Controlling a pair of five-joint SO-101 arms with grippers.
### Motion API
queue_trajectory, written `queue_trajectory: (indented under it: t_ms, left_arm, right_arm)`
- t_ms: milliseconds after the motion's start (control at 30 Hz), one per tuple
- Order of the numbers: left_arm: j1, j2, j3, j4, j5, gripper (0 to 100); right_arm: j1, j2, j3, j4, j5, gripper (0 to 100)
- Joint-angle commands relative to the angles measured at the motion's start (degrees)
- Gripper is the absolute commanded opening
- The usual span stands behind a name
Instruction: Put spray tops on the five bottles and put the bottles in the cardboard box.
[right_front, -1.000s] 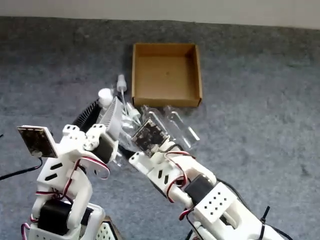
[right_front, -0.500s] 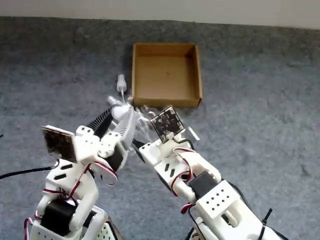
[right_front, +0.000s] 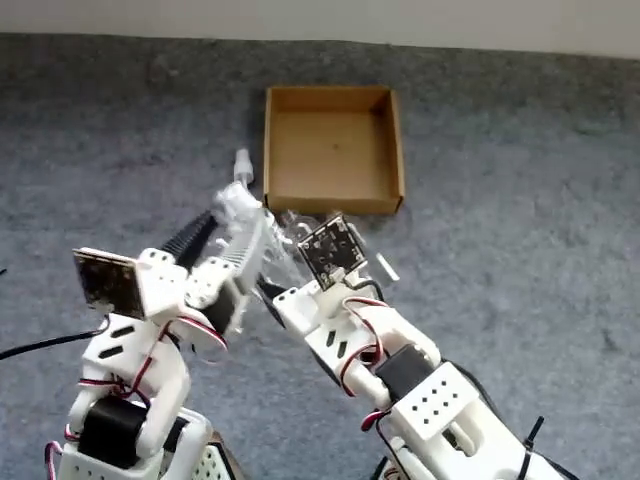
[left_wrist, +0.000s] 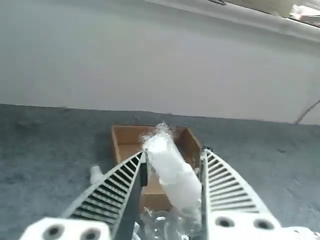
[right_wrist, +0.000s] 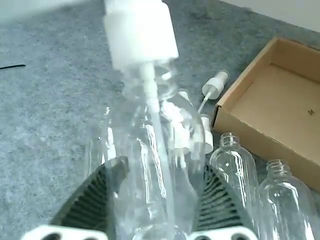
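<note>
My right gripper (right_wrist: 162, 167) is shut on a clear bottle (right_wrist: 150, 190) and holds it upright. My left gripper (left_wrist: 173, 151) is part open around a white spray top (left_wrist: 172, 172). That spray top (right_wrist: 140, 32) sits just above the bottle's neck, with its thin tube running down inside the bottle. In the high view both grippers meet in front of the open cardboard box (right_front: 333, 150), the left gripper (right_front: 243, 212) beside the right gripper (right_front: 288, 252). A loose spray top (right_front: 242, 165) lies left of the box.
Other clear bottles without tops (right_wrist: 232, 160) (right_wrist: 282, 195) lie on the grey mat between my arms and the box's near wall (right_wrist: 250, 135). Another bottle (right_wrist: 100, 145) lies on the other side. Open mat stretches to the right of the box (right_front: 520, 200).
My left gripper carried the spray top rightward over the bottle. My right arm moved its bottle only a little; the tube now sits in the bottle.
</note>
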Motion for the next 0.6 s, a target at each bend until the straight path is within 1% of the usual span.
queue_trajectory:
  t_ms: [0, 133, 267, 367, 500, 567]
  left_arm:
    - [-5.3, -0.5, -4.4, -0.2, -0.3, 14]
    - [-8.0, -0.5, -5.5, -1.6, -0.3, 14]
    - [-8.7, 0.2, -5.1, -7.5, -0.4, 14]
    - [-8.7, 1.3, -2.6, -11.4, -0.6, 14]
    - [-8.7, 6.5, -0.9, -14.2, -0.7, 14]
    - [-8.6, 10.1, -0.8, -15.9, -2.4, 14]
  right_arm:
    - [-0.5, -1.8, -1.7, -1.5, -0.4, 0.3]
    - [-0.5, -1.7, -1.7, -1.5, -0.4, 0.3]
    - [-0.5, -1.7, -1.7, -1.5, -0.4, 0.3]
    - [-0.5, -1.7, -1.6, -1.5, -0.4, 0.3]
    - [-0.6, -1.7, -1.6, -1.5, -0.4, 0.3]
    - [-0.6, -1.7, -1.6, -1.5, -0.4, 0.3]
